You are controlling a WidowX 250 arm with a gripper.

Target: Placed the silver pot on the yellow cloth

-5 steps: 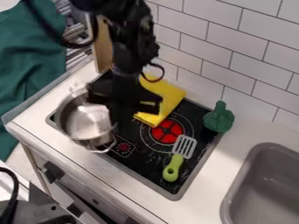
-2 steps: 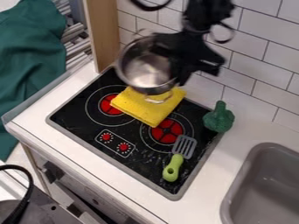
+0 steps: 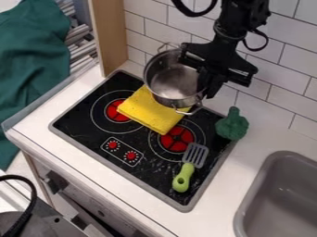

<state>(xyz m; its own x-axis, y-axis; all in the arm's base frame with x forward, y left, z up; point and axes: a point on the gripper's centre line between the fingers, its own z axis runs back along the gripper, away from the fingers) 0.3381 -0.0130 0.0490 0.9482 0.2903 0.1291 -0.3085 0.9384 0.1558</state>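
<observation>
The black gripper (image 3: 209,87) was in the upper right of the frame, closed on the right-hand rim of the silver pot (image 3: 173,83). The pot was just above the centre of the frame, its open top tilted toward the camera and its lower side in front of the upper part of the yellow cloth (image 3: 145,111). Whether its bottom touched the cloth could not be told.

A second earlier the pot had been at the left of the frame, over the left burner (image 3: 116,110); then it had swung up to the upper middle. Since that frame it had shifted a little to the right and down, and the gripper had gone right with it. The left burner and both red knobs, partly hidden at first, were in plain view.

The cloth had kept its place on the black stove (image 3: 80,127). The green-handled spatula (image 3: 183,178) and the green toy (image 3: 232,125), right of centre, lay as before, with the grey sink (image 3: 278,185) at lower right.
</observation>
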